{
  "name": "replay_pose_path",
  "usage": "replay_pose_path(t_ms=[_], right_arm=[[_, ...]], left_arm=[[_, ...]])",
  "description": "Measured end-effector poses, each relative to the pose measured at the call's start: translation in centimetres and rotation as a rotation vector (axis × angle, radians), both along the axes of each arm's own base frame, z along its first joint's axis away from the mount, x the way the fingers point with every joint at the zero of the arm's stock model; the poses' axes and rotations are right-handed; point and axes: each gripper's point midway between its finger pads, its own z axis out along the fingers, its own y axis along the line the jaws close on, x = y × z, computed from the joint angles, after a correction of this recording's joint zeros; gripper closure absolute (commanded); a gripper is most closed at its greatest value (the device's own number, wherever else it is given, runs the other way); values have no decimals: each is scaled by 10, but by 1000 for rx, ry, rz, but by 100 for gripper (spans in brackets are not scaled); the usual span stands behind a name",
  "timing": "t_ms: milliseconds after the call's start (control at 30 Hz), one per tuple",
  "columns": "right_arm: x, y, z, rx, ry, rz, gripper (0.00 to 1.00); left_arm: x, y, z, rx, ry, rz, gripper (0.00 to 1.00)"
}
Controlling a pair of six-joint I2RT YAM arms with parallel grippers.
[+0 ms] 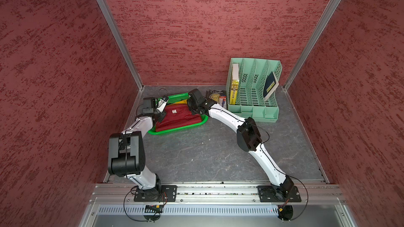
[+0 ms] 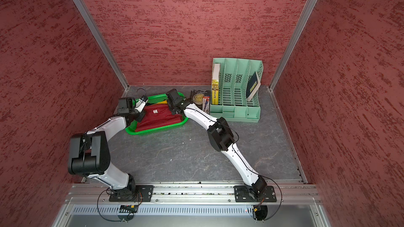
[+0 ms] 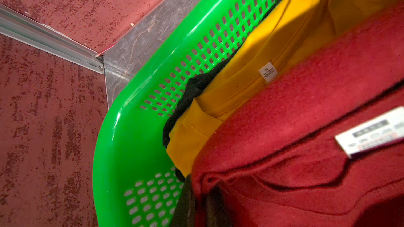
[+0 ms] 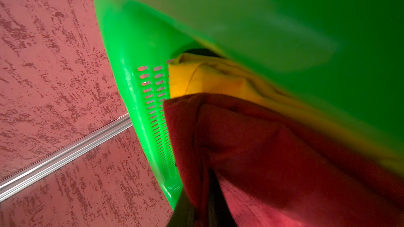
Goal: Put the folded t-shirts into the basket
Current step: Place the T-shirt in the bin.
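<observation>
Red t-shirt over half-hidden yellow t-shirt

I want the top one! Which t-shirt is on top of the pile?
The dark red t-shirt; the yellow t-shirt and black t-shirt only peek out underneath it.

Shallow bright green basket with perforated mesh walls and rounded corners, parked flat toward the back left of the grey tabletop, turned a bit askew. All three folded t-shirts stacked inside: dark red t-shirt on top, slightly rumpled, white neck label facing up; mustard yellow t-shirt right under it, peeking out along the far side, small white tag showing; black t-shirt at the bottom, just a thin edge visible against the basket wall
</observation>
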Motion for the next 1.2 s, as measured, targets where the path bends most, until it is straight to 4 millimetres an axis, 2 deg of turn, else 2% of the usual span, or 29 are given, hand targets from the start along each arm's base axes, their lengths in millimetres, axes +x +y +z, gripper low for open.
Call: replay_pose_path(t_ms=[367,500,600,633,667,733,833,900,967,1067,1200], right_arm=[[23,0,1,40,-74,0,94],[27,2,4,49,-96,6,88],[28,3,4,50,-99,9,83],[28,3,4,51,-101,9,79],[28,3,4,52,-102,9,75],[30,2,5,55,-105,9,65],[33,1,8,60,-116,17,55],[35,1,11,68,-129,24,49],[38,0,12,73,-144,32,43],[35,-2,8,65,-148,59,40],[26,-9,12,27,-165,115,39]], left_arm=[[26,1,0,12,-23,1,100],[31,3,-3,23,-18,10,97],[31,4,-5,29,-14,17,89],[31,5,-5,34,-15,21,85],[31,6,-5,38,-15,25,76],[32,9,-4,47,-20,37,70],[35,14,1,49,-46,73,39],[36,18,5,39,-67,103,28],[36,19,14,30,-97,127,27],[28,22,40,43,-163,158,21],[9,26,99,43,-297,225,12]])
